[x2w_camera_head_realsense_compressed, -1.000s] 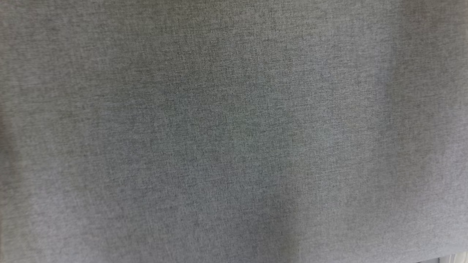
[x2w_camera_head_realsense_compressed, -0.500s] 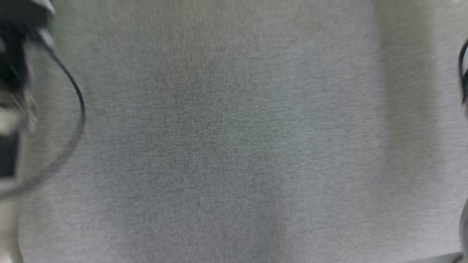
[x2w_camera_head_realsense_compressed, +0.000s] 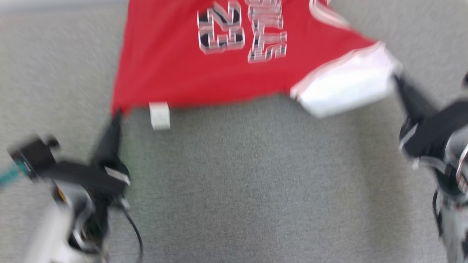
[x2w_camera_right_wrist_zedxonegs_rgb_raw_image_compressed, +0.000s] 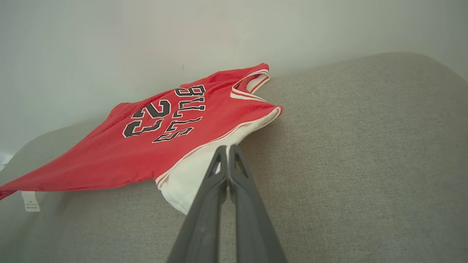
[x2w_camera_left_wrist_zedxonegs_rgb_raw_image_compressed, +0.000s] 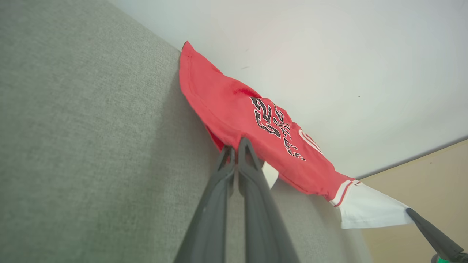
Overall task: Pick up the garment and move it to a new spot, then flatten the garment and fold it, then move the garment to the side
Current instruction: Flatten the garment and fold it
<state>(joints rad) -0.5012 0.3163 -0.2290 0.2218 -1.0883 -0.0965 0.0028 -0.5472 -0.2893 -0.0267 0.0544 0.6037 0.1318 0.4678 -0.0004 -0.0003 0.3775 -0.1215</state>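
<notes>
Field notes: the red garment [x2w_camera_head_realsense_compressed: 175, 73] is seen spread face-up on the grey cushioned surface [x2w_camera_head_realsense_compressed: 256, 182], at the far side of the head view, with its side edge nearest the robot. The left gripper [x2w_camera_head_realsense_compressed: 117, 116] is clamped shut on the near hem corner, just beside the white care tag [x2w_camera_head_realsense_compressed: 159, 115]. The right gripper [x2w_camera_head_realsense_compressed: 396, 78] is pinched closed on the white sleeve [x2w_camera_head_realsense_compressed: 347, 87]. The cloth is drawn taut between the two. Placing or flattening is judged to be in hand. No fold is made yet, and the move to the side is left to do.

Red garment [x2w_camera_left_wrist_zedxonegs_rgb_raw_image_compressed: 234, 109] hem in closed left gripper [x2w_camera_left_wrist_zedxonegs_rgb_raw_image_compressed: 237, 145]
</notes>
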